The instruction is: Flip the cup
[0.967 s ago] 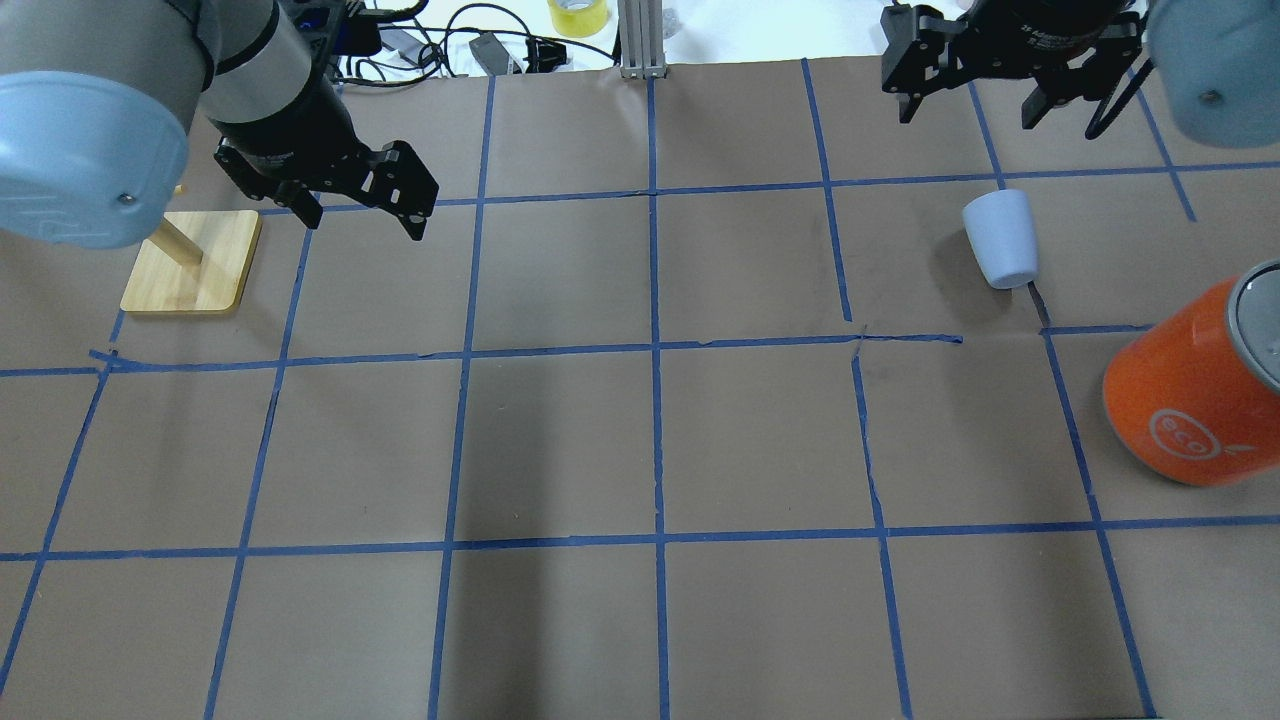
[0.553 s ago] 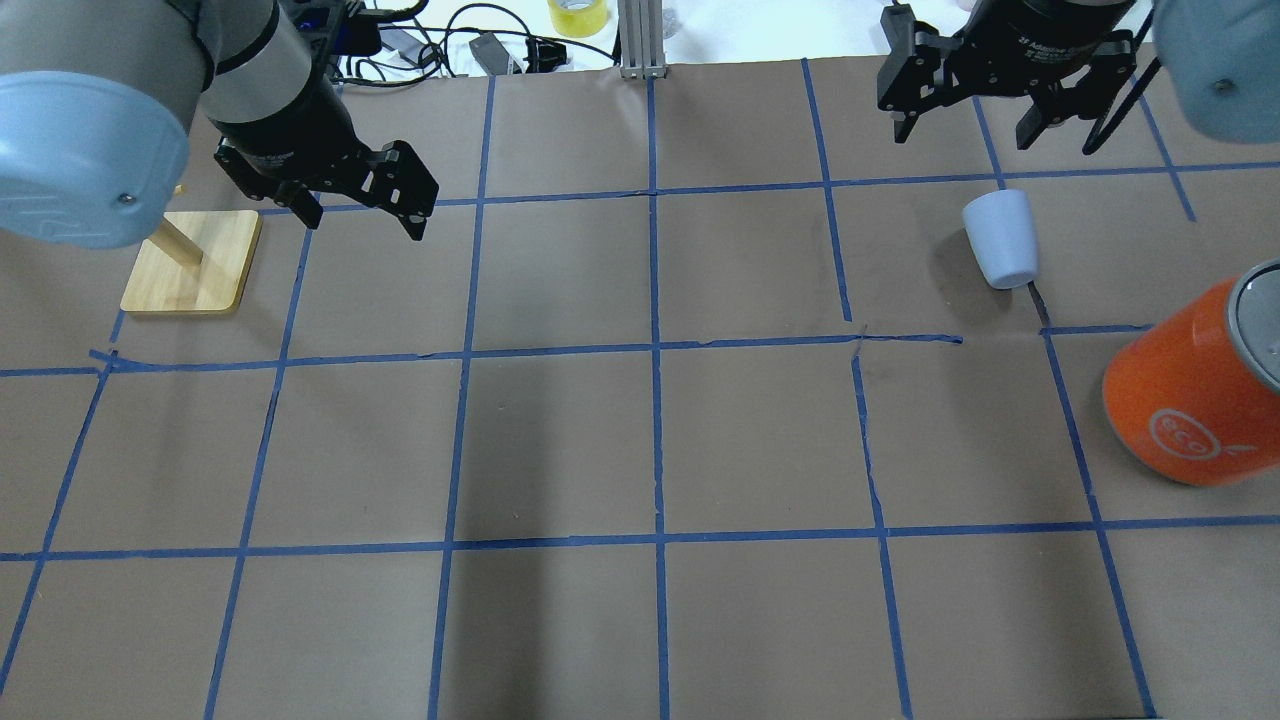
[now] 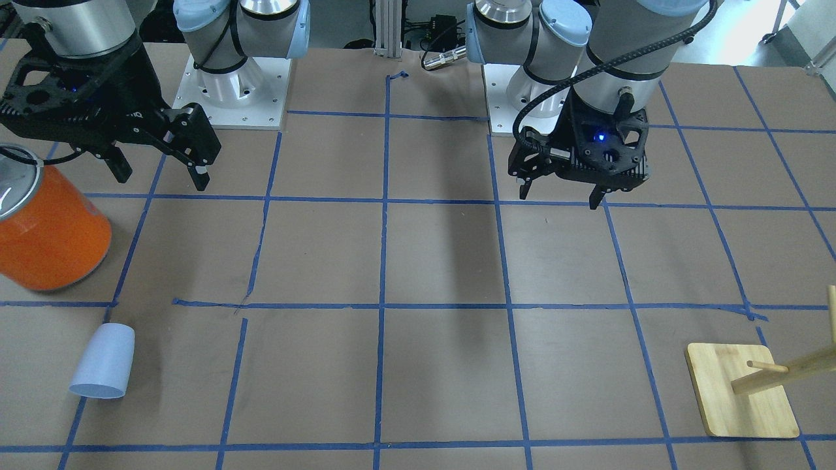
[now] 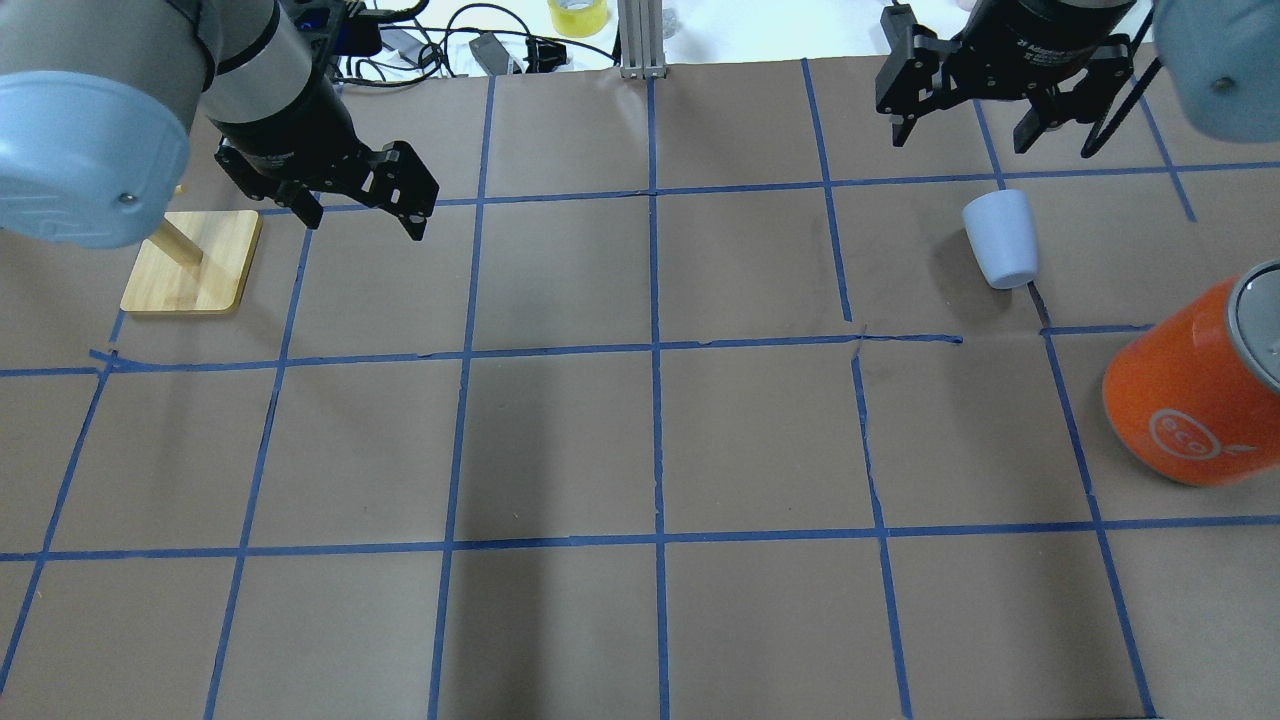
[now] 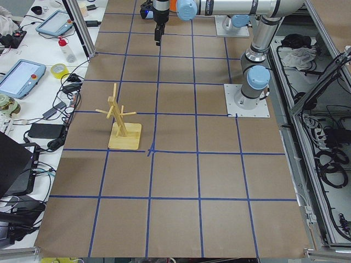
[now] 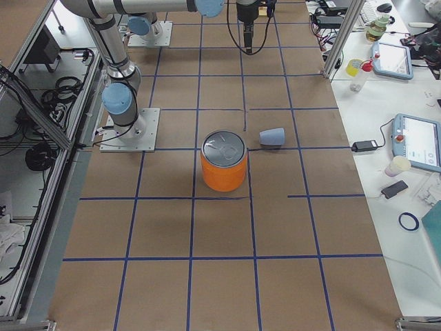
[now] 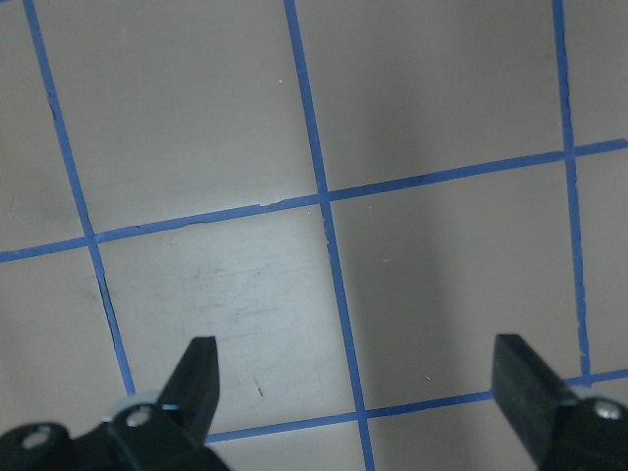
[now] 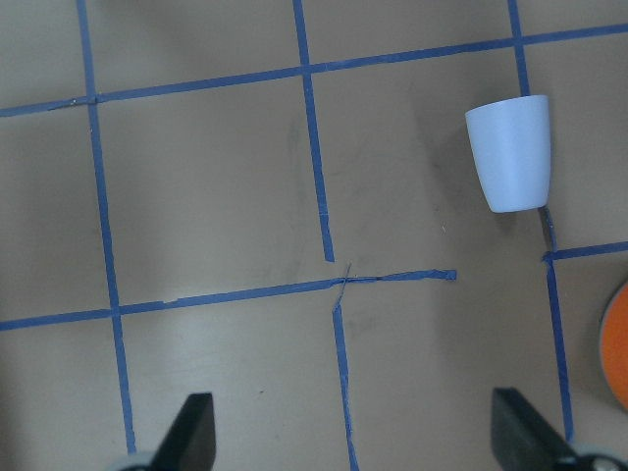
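The cup (image 4: 1000, 238) is a small pale blue tumbler lying on its side on the brown table at the far right, its mouth pointing away from the robot. It also shows in the front view (image 3: 103, 362), the right side view (image 6: 273, 136) and the right wrist view (image 8: 508, 152). My right gripper (image 4: 962, 135) is open and empty, held high over the table, apart from the cup; it also shows in the front view (image 3: 163, 177). My left gripper (image 4: 365, 222) is open and empty over the far left squares; it also shows in the front view (image 3: 558, 198).
A large orange can (image 4: 1190, 400) with a silver top stands near the right edge, close to the cup on the robot's side. A wooden peg stand (image 4: 195, 260) sits at the far left. Blue tape lines grid the table. Cables lie beyond the far edge.
My right gripper has shifted slightly above the far right of the table. The cup, the can and the left arm have not moved.
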Controlling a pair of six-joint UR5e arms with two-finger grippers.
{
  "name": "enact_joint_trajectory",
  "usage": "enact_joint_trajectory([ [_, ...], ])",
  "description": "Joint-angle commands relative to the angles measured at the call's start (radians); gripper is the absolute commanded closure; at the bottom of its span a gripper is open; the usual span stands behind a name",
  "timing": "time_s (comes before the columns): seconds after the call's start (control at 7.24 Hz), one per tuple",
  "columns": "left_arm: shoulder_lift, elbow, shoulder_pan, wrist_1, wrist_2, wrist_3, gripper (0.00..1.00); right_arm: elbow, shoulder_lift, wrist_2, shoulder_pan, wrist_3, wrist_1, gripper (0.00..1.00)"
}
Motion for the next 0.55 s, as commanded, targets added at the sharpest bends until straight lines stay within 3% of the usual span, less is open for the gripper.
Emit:
enact_joint_trajectory([
  [0.0, 0.001, 0.001, 0.000, -0.001, 0.001, 0.000, 0.00, -0.001, 0.017, -0.004, -0.043, -0.023, -0.022, 0.00],
  [0.28, 0.002, -0.001, 0.000, -0.001, 0.001, 0.000, 0.00, -0.007, 0.094, -0.002, -0.153, -0.058, -0.025, 0.00],
  [0.41, 0.002, -0.001, 0.000, -0.001, 0.001, 0.000, 0.00, 0.002, 0.149, -0.002, -0.184, -0.162, -0.066, 0.00],
])
